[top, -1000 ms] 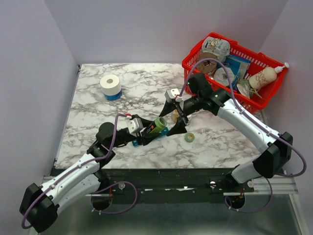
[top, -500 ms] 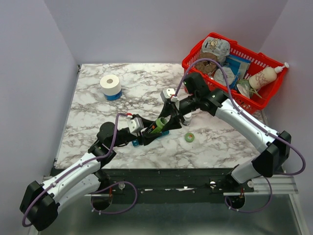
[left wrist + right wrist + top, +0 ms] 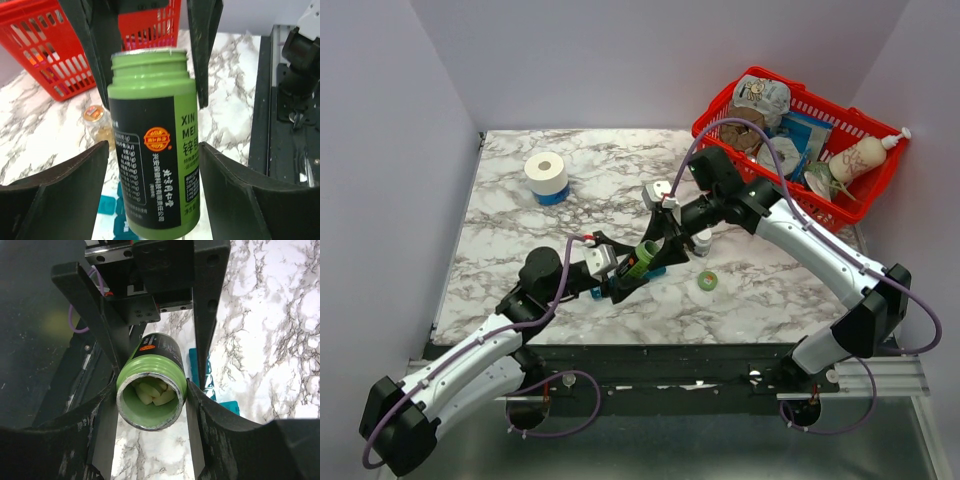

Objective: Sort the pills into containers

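A green bottle (image 3: 642,257) with a black label hangs tilted above the table, uncapped. Pale pills (image 3: 152,390) show inside its mouth. My right gripper (image 3: 661,244) is shut on the threaded neck, with a finger pressed to each side in the right wrist view. My left gripper (image 3: 626,266) stands open around the bottle's body (image 3: 150,150); in the left wrist view a gap shows at its left finger (image 3: 75,185). The teal containers (image 3: 657,270) lie on the table under the bottle, mostly covered by it and the fingers; some of their squares (image 3: 107,206) show below.
The bottle's green cap (image 3: 708,281) lies on the marble to the right. A small amber jar (image 3: 703,240) stands behind the grippers. A red basket (image 3: 716,135) of goods fills the far right corner. A white paper roll (image 3: 546,174) stands at far left.
My right gripper came in from the right and closed on the bottle's neck. My left gripper, shut on the bottle before, has since opened its jaws off it.
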Tool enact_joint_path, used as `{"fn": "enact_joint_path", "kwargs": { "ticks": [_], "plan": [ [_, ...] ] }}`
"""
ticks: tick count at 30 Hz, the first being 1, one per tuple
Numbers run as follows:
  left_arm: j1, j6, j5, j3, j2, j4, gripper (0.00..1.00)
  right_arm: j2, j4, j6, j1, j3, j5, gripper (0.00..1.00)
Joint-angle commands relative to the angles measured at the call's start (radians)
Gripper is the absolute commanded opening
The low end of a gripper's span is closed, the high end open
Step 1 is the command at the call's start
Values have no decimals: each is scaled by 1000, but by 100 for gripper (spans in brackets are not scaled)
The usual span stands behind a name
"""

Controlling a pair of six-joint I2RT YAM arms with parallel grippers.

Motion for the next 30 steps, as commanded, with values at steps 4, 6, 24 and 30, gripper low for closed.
{"fn": "enact_joint_path", "kwargs": {
  "ticks": [4, 6, 24, 30],
  "plan": [
    [3, 154, -24, 79, -1, -211, 82, 11, -44, -15, 12, 50, -3, 23],
    [3, 144, -23, 77, 0, -195, 82, 14, -45, -15, 18, 48, -2, 23],
    [3, 53, -15, 119, 33, -135, 74, 31, -21, -12, 44, 39, 95, 22],
    [3, 73, -11, 131, 52, -176, 56, 33, -18, -5, 44, 46, 101, 22]
  ]
}}
